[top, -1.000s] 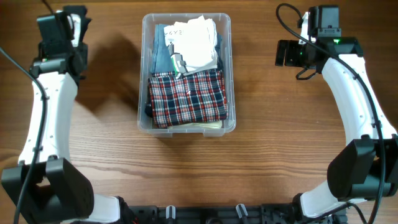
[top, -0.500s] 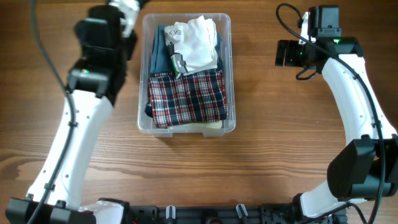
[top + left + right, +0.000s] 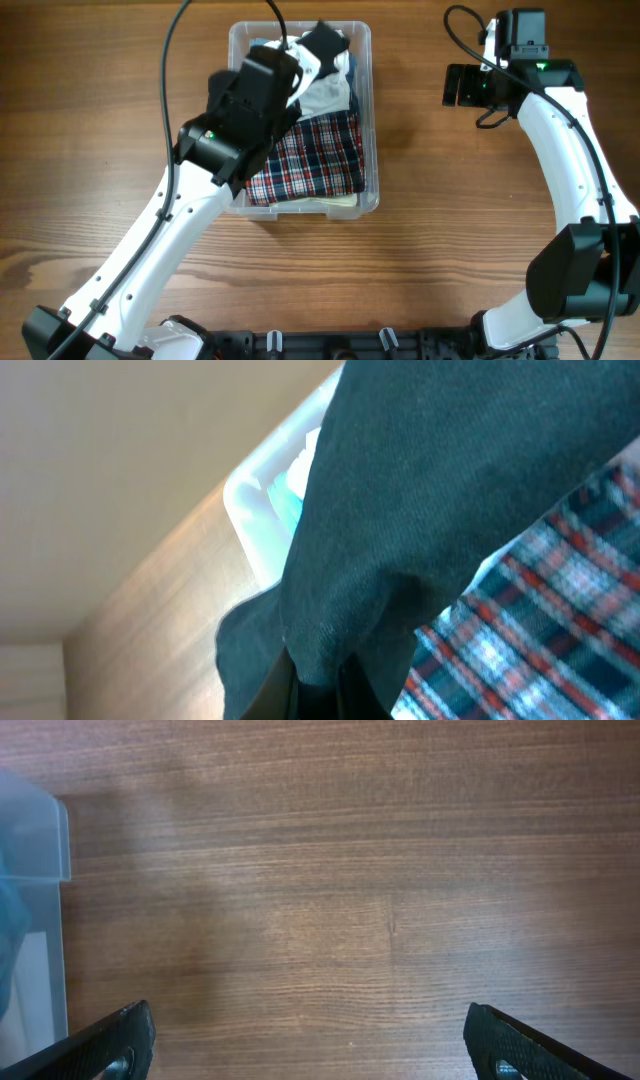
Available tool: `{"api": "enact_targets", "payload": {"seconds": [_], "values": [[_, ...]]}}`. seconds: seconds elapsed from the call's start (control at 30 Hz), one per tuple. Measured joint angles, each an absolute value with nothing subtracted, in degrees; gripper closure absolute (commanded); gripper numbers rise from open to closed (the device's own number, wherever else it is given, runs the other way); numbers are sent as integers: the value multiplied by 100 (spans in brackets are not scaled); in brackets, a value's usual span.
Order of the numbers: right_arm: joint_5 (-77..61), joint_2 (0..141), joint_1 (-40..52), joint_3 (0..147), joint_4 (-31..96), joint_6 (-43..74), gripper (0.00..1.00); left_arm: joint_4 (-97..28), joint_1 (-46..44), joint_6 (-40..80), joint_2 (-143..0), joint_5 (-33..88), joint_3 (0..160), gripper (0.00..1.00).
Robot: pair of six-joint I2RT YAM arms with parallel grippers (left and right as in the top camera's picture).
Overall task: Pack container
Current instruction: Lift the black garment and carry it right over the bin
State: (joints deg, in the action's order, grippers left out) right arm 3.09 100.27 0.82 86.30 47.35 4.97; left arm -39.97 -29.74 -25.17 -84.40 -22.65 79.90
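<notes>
Container: the clear plastic container (image 3: 374, 150) sits on the wooden table (image 3: 450, 250), at the far middle, with its long sides running away from the robot's base. Its pale rim shows in the left wrist view, and one corner shows at the left edge of the right wrist view.

Contents: a red, white and navy plaid cloth (image 3: 320, 150) fills the near half of the container. A white cloth (image 3: 325, 92) lies just beyond it.

Left arm: the left arm (image 3: 180, 220) reaches in from the near left and crosses the container's left wall. Its wrist is above the far half.

Left claw: the left claw (image 3: 315, 695) is closed right down, its fingers nipped on a fold of dark cloth (image 3: 420, 480). The cloth drapes across most of the wrist view, above the plaid. From overhead a black shape shows by the far rim. It is probably the same cloth, though the arm hides where the two would join.

Right arm: the right arm (image 3: 575, 150) stands along the right side of the table.

Right claw: the right claw (image 3: 320, 1050) has its jaws spread wide with nothing between them. It hovers over bare wood to the container's right, not touching it.
</notes>
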Motion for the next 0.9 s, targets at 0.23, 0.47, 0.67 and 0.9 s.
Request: {"api": "enact_targets", "payload": {"seconds": [0.23,0.47,0.67,0.9], "values": [[309,10027,82,8630,4733,497,0,-4550,-3240,-2134,-8440,-2418,7990,96],[309,10027,82,8630,4733,497,0,-4735,-3548,-1907,-8440,-2228,7990,96],[309,10027,82,8630,4733,497,0,-5046,-3568,-1826,-8442,-1922,7990,96],[309,10027,82,8630,4733,497,0,-5384,-3568,-1699,-8527,-1498,7990,96]]}}
